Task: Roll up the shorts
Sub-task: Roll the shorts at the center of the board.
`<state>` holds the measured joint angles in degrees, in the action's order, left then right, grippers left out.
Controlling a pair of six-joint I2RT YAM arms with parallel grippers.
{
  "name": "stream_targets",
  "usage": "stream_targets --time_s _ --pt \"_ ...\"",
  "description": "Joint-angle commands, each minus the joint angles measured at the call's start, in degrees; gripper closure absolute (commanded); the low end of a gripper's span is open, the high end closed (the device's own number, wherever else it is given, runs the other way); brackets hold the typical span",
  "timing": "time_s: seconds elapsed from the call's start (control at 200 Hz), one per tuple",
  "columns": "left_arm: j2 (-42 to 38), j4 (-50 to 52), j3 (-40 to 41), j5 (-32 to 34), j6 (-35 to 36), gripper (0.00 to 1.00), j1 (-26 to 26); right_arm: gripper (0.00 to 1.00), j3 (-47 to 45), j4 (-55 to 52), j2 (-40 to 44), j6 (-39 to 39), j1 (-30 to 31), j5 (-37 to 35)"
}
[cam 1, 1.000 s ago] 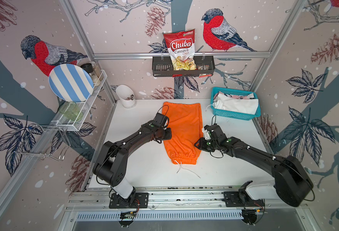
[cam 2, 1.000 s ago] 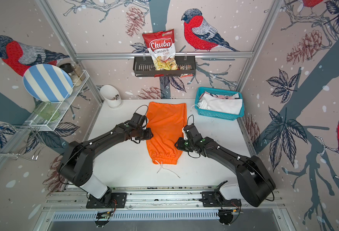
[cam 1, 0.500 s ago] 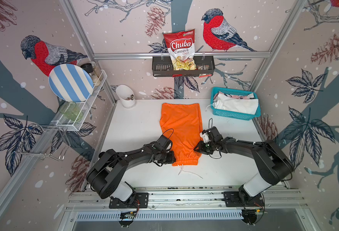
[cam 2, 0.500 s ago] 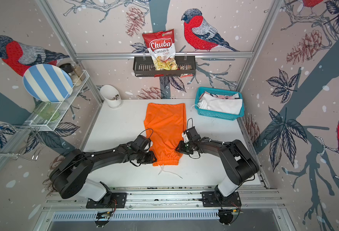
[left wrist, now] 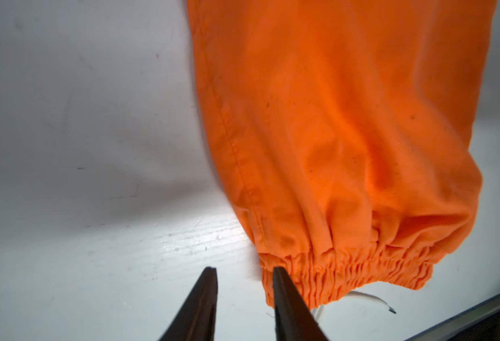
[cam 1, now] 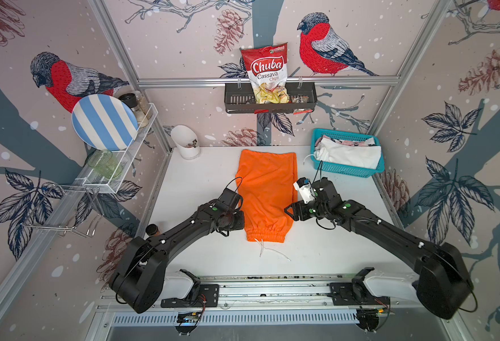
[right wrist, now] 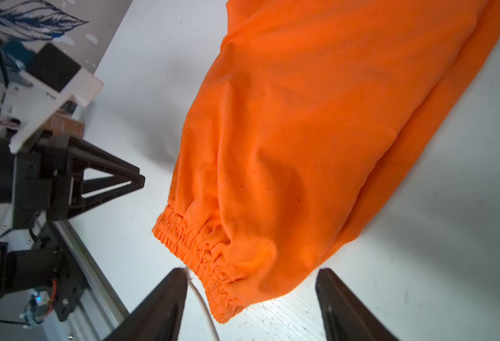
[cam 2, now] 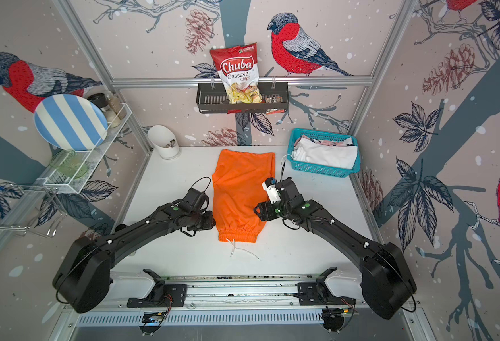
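On the white table (cam 1: pixel 201 183), in both top views, the orange shorts (cam 1: pixel 268 192) (cam 2: pixel 242 189) lie flat and lengthwise. Their leg hems point toward the back wall and the gathered waistband (cam 1: pixel 266 236) toward the robot's base. The white drawstring (cam 1: pixel 272 251) trails from the waistband onto the table.

The left claw (cam 1: pixel 239 221) sits against the shorts' left edge, just above the waistband. The right claw (cam 1: pixel 290 211) sits at their right edge, a little farther up the cloth.

In the left wrist view, the left claw (left wrist: pixel 243 270) has its fingers a narrow gap apart, with only bare table between them. One fingertip (left wrist: pixel 276 270) meets the waistband's corner; whether it presses the cloth cannot be told. It grips nothing.

In the right wrist view, the right claw (right wrist: pixel 251 271) is spread wide. The waistband's other corner (right wrist: pixel 213 283) shows in the gap between its fingers, unpinched, with the drawstring passing by one finger.

In the teal basket (cam 1: pixel 346 172) at the back right corner lie the white shorts (cam 1: pixel 349 153) on the pink printed shorts (cam 1: pixel 346 142), well apart from both claws.
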<state>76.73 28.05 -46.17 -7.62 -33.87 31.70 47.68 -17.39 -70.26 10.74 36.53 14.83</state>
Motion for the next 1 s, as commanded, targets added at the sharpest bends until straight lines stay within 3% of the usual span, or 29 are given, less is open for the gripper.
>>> stream_targets --time_s 0.0,0.04,0.16,0.32,0.46,0.555,0.835,0.995 --pt "0.31 0.37 -2.38 -4.19 0.5 0.64 2.52 0.08 -0.85 1.2 4.1 -14.18 2.58 -7.7" --pt "1.19 -0.51 -3.03 -4.21 0.52 0.64 4.12 0.0 -2.17 3.42 5.5 -17.29 3.83 -10.75" --pt "5.89 -2.52 -2.76 -4.15 0.18 0.64 7.32 0.0 -9.12 13.13 7.78 -24.6 4.15 -17.6" --pt "9.83 -7.31 0.96 -5.03 -0.38 0.65 7.85 0.0 -10.72 15.12 5.39 -30.72 6.44 -20.83" --pt "12.11 -7.22 3.96 -1.92 -0.43 0.66 7.08 0.0 -13.41 18.29 2.14 -35.65 11.4 -33.05" --pt "11.73 -5.17 4.75 4.4 -2.31 0.68 6.81 0.0 -13.59 15.76 0.01 -39.48 15.39 -31.51" --pt "7.13 -2.07 5.96 11.25 -3.0 0.68 3.95 0.0 -18.83 21.61 -4.52 -46.92 26.64 -34.01" --pt "5.77 -2.18 4.79 8.4 -0.76 0.67 2.93 0.0 -23.13 31.74 -7.39 -54.94 30.36 -41.47"
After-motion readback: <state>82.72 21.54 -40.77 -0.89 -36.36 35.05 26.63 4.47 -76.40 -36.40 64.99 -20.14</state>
